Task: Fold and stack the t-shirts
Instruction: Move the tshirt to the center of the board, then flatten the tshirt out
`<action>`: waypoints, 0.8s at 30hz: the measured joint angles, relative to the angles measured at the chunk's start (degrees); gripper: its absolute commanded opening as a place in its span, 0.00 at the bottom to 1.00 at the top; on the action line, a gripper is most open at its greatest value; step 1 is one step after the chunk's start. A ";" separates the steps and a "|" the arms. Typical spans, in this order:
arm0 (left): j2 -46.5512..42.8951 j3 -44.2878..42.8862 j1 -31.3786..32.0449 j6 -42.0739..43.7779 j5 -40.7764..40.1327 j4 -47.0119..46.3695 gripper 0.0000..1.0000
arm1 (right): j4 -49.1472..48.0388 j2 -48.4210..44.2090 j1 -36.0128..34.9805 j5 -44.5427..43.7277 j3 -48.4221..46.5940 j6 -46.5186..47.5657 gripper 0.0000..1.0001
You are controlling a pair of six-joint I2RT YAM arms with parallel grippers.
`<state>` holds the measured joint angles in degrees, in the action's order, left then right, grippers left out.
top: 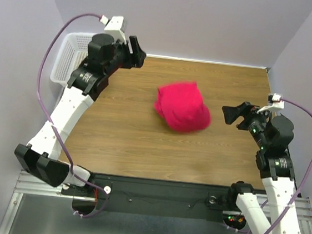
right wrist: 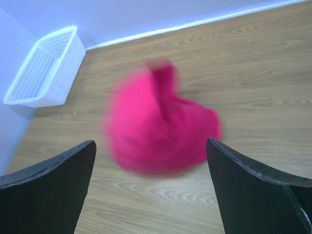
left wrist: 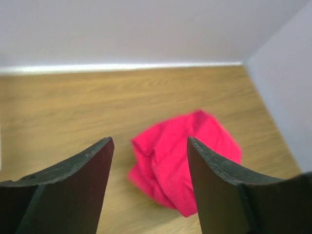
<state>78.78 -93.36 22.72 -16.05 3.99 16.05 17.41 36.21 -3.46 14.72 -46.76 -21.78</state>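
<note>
We are looking at the shirt (top: 183,106) dropping in a crumpled bunch over the middle of the table (top: 119,146), neither spread nor folded, so we are judging that folding is not yet begun. We are holding both arms off it, probably to leave the cloth free to land. The left gripper (top: 137,52) is moving by the basket (top: 68,52) at the far left corner, and the right gripper (top: 230,115) is near the shirt's right side, apart from it. Both are moving with jaws spread wide, carrying nothing and touching nothing. The right wrist view is showing the shirt blurred.
</note>
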 measured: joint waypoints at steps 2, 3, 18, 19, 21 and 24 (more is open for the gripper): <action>-2.05 5.86 -0.35 0.31 -2.16 -0.13 0.77 | 0.63 2.14 0.00 0.44 -0.85 0.90 1.00; -2.62 8.15 -0.35 0.33 -2.64 0.09 0.78 | 0.96 4.00 0.00 1.16 -1.29 1.44 1.00; 3.13 34.36 2.27 -4.92 6.16 -5.90 0.72 | 9.81 39.56 -12.37 -2.03 -14.78 4.63 0.77; 4.46 33.97 2.67 -4.87 6.62 -6.29 0.72 | 10.47 42.77 -15.21 -3.30 -17.51 4.66 0.72; 7.13 32.85 3.28 -5.05 7.61 -7.48 0.72 | 10.34 47.95 -18.82 -5.77 -21.64 4.66 0.62; 8.22 32.59 3.58 -5.07 7.80 -8.13 0.73 | 10.71 57.07 -24.04 -10.01 -28.46 4.63 0.51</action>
<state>87.00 -60.77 26.30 -21.12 11.79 7.92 28.12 93.27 -27.51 4.71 -75.22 -17.15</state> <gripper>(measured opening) 0.720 0.563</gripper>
